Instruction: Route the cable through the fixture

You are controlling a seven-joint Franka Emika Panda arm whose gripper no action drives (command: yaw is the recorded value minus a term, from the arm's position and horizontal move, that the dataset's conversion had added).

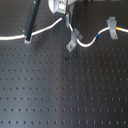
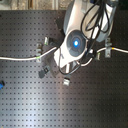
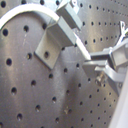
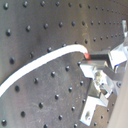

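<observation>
The tilted fixture point(image 1: 73, 41) is the landmark here; it sits on the black perforated board point(image 1: 60, 95), and in the first exterior view the cable point(image 1: 45, 29) comes in from the view's left edge, rises toward the gripper point(image 1: 64, 19) just above the fixture, then leaves the fixture's lower side and runs on, with its yellow and blue bands, to a second clip point(image 1: 112, 23) well off to the first exterior view's right; a black rod point(image 1: 31, 20) leans beside the cable, on the far side of the gripper from the fixture; in the first wrist view the cable point(image 3: 30, 14) arcs over and behind the fixture point(image 3: 57, 35) and comes down to the fingers point(image 3: 102, 65), and in the second wrist view the cable point(image 4: 45, 62) ends at the fingers point(image 4: 95, 59), so the jaws look clenched on the cable, though the contact itself is small and blurred; the relation that matters, as I judge it, is that the held stretch lies close alongside the fixture's forked top, its long axis running roughly across the fork, so the coming move is a short carry down into the slot; in the second exterior view the arm point(image 2: 75, 42) hides the fixture.
</observation>
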